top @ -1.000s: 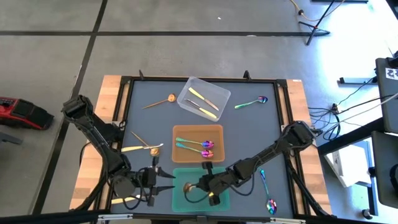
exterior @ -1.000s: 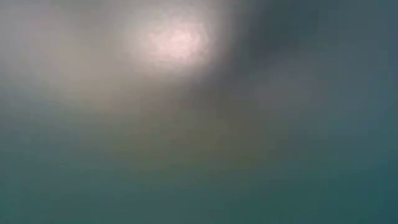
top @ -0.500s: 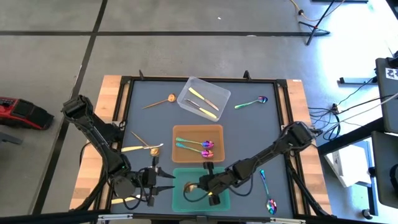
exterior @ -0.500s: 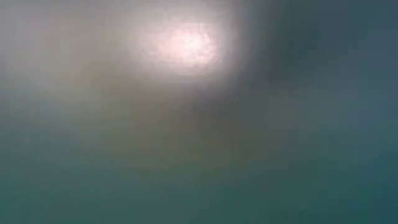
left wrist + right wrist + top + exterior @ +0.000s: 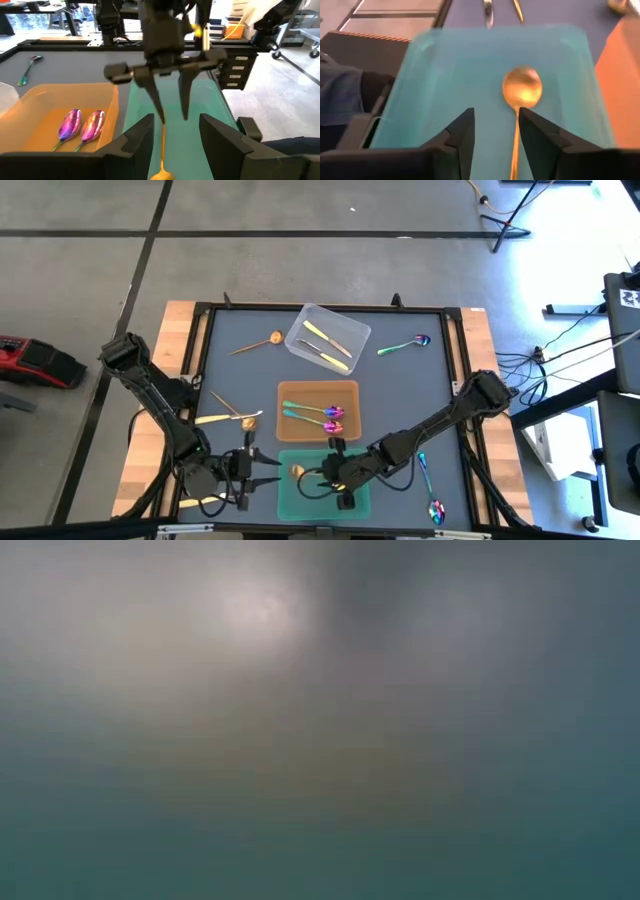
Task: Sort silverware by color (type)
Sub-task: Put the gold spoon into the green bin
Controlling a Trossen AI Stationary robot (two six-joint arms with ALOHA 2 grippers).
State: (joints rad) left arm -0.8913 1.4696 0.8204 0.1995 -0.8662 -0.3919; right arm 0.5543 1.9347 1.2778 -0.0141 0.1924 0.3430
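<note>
**Copper spoon lies in the green bin beneath the right end effector**

The right end effector (image 5: pixel 335 480) hangs over the green bin (image 5: pixel 290 500) at the table's (image 5: pixel 440 395) near edge, its fingers (image 5: pixel 152 90) spread apart with nothing clamped between them. A copper-gold spoon (image 5: pixel 521 90) lies on the bin's floor, its handle running between the parted fingers and its round bowl beyond their tips.

The left end effector (image 5: pixel 262 471) waits just beside the green bin, its fingers also apart and empty.

In the orange bin (image 5: pixel 290 392) lie two rainbow spoons (image 5: pixel 325 412). The clear bin (image 5: pixel 355 330) at the far side holds pale gold knives (image 5: pixel 328 347). Loose on the table are a copper spoon (image 5: pixel 262 341) beside the clear bin, a rainbow spoon (image 5: pixel 405 344) on its other side, another rainbow spoon (image 5: pixel 430 490) near the right edge, and a knife and copper spoon (image 5: pixel 235 417) left of the orange bin.

The low view shows only blur.
</note>
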